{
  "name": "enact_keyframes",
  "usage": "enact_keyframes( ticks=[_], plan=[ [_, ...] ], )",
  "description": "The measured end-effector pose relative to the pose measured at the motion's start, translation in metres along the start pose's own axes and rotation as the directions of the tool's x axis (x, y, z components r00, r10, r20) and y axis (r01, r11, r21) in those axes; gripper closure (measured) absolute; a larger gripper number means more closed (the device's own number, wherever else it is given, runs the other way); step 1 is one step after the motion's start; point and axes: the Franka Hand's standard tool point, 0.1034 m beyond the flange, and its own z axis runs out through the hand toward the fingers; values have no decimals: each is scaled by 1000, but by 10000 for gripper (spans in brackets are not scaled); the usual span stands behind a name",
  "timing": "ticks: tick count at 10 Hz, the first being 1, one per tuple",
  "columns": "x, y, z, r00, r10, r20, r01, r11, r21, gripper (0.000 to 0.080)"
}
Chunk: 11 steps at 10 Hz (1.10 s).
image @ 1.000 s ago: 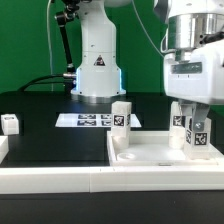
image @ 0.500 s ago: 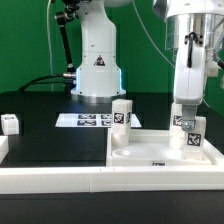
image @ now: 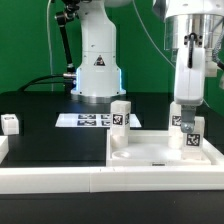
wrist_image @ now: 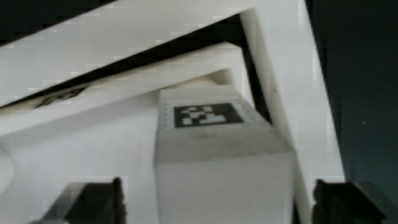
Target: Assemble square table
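The gripper (image: 187,128) hangs over the near corner of the white square tabletop (image: 160,153) on the exterior view's right, its fingers straddling an upright tagged leg (image: 191,137). In the wrist view the two dark fingertips (wrist_image: 93,203) stand on either side of that leg (wrist_image: 217,150) with a slim gap showing on each side, so the jaws look released around the leg rather than clamped on it. The arm comes down near vertical from above, wrist pointing straight at the tabletop.

The tabletop lies flat on the black table (image: 50,135) at the front, raised rim up. A second tagged leg (image: 121,124) stands upright at its far corner on the exterior view's left. A third small tagged leg (image: 9,123) sits on the table well apart, near the exterior view's left edge. The marker board (image: 88,120) lies flat behind, in front of the robot's white base (image: 97,68).
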Motion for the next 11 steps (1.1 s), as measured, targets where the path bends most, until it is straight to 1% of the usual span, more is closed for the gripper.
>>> enact_keyframes(
  ticks=[1, 2, 3, 5, 6, 9, 10, 11],
  plan=[
    [-2, -2, -6, 998, -68, 9, 68, 998, 6, 192],
    [-3, -5, -14, 984, -179, 17, 179, 984, 14, 192],
    [0, -10, -25, 956, -292, 26, 292, 956, 26, 159],
    [11, -19, -37, 899, -438, 27, 437, 898, 48, 151],
    [19, -19, -43, 881, -473, 28, 471, 881, 52, 150],
    [19, -18, -41, 883, -469, 27, 467, 883, 49, 150],
    [22, -16, -41, 813, -582, 18, 582, 813, 30, 150],
    [28, -14, -40, 670, -742, 20, 742, 670, 5, 150]
  ],
)
